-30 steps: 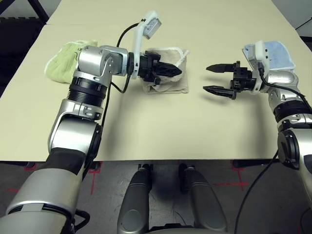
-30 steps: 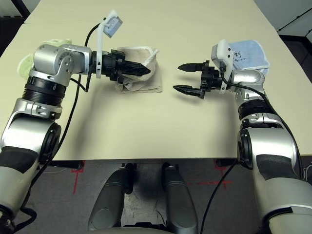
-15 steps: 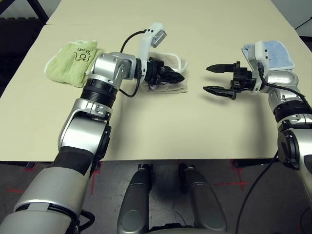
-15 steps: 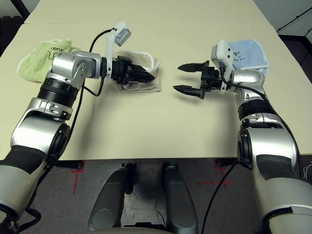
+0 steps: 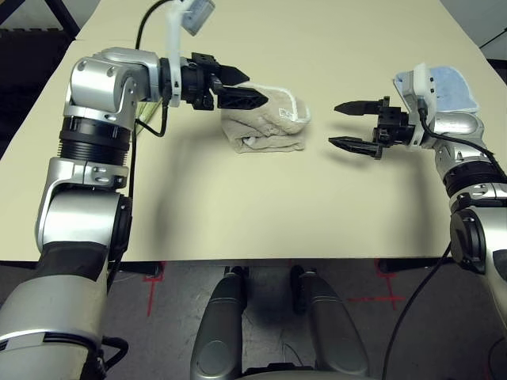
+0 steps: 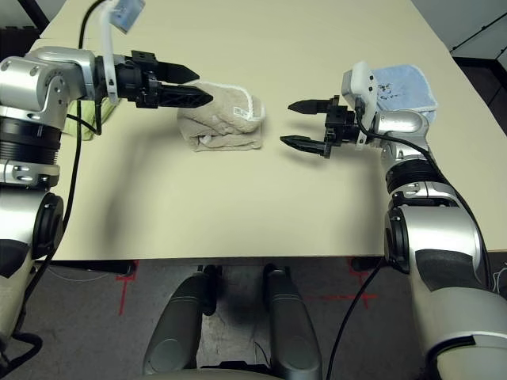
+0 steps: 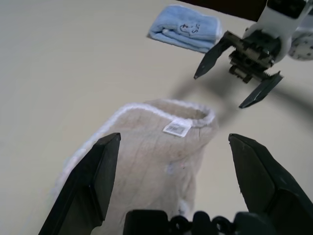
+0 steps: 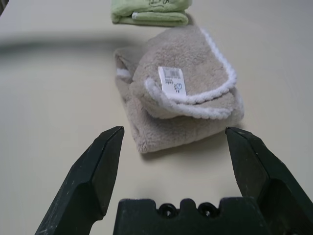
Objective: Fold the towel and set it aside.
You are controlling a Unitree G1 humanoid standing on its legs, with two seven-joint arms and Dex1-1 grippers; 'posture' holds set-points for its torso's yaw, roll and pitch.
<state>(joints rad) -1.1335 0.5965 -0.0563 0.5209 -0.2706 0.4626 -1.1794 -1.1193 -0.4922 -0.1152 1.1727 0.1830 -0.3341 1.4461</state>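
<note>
Two open grippers flank the towel (image 5: pixel 265 120), which lies folded in a loose bundle on the table (image 5: pixel 253 214) between them. A second ago the left gripper (image 5: pixel 242 89) was clenched low over the cloth; now its fingers are spread wide and it has been lifted off to its own side, well above the table by the bundle's left edge — the towel has been let go. The right gripper (image 5: pixel 351 125) is seen unchanged, fingers apart, empty, level and just beside the towel's other end. The fold is judged done, though untidy, with the top flap and its white label (image 8: pixel 171 80) turned up; setting aside may remain. The light green towel (image 8: pixel 149 11) is largely hidden behind the left arm in the head views, and the light blue towel (image 6: pixel 404 87) is partly covered by the right wrist. The towel's logo cannot be made out.
</note>
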